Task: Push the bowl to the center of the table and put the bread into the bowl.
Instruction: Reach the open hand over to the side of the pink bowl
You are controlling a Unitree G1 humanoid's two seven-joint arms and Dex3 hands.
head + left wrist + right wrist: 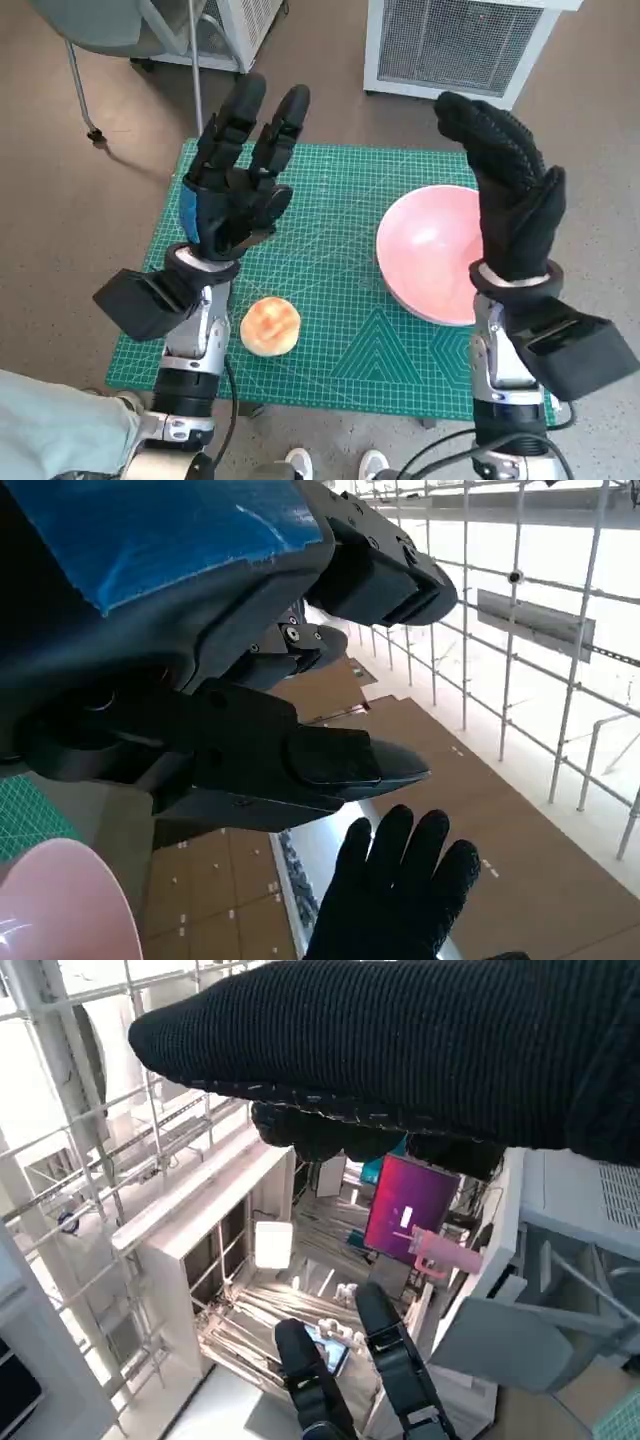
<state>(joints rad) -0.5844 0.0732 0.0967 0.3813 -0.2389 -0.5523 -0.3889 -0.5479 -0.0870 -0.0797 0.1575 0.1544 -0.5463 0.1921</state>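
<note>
On the green mat (340, 330) covering the surface, the pink bowl (430, 250) sits toward the mat's right edge and the bread (270, 326) near its front left. Above the mat, the left hand (235, 190) and right hand (510, 195) are raised, fingers apart, holding nothing.
</note>
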